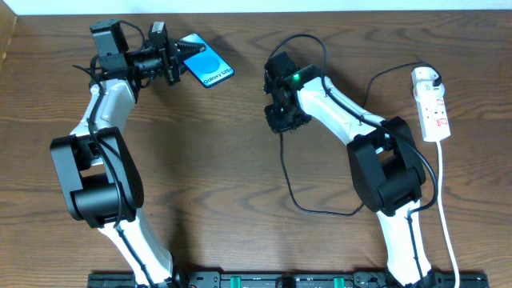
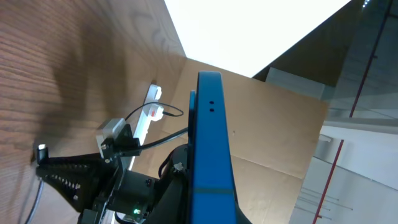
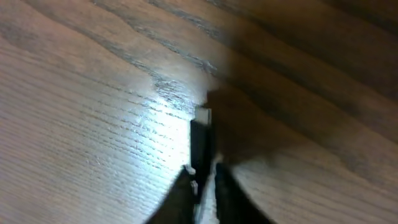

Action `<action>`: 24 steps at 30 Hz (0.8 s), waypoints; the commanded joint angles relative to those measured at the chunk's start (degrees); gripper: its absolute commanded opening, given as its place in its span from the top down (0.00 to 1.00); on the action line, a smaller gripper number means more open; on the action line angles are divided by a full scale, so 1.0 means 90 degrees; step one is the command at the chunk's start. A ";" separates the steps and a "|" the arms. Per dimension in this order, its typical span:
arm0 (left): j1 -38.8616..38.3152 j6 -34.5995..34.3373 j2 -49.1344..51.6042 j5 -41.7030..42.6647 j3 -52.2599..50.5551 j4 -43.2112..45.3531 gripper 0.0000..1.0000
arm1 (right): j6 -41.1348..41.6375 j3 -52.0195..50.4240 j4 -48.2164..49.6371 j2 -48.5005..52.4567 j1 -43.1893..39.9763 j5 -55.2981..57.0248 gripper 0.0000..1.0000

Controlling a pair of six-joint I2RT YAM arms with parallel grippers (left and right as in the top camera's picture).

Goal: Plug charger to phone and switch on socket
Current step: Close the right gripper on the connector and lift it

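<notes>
Currently left fingers [image 1: 186, 50] clenched on phone [image 1: 210, 68] edge; right fingers [image 3: 177, 198] slightly open around charger [image 3: 200, 140] connector tip.

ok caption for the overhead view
Left gripper holds the phone; right gripper at the charger cable; power strip at right.
</notes>
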 commanded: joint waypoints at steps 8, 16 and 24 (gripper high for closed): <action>0.0007 0.0063 -0.0138 0.0274 0.0100 0.0022 0.93 | 0.0916 -0.0549 0.0461 0.0019 0.0148 0.0197 0.71; 0.0007 0.0063 -0.0138 0.0274 0.0100 0.0022 0.93 | 0.1270 -0.0556 0.0459 0.0019 0.0148 0.0192 0.99; -0.0022 0.0075 -0.0141 0.0578 0.0100 0.0005 0.93 | 0.0605 -0.0549 0.0826 -0.0510 -0.0406 -0.1962 0.99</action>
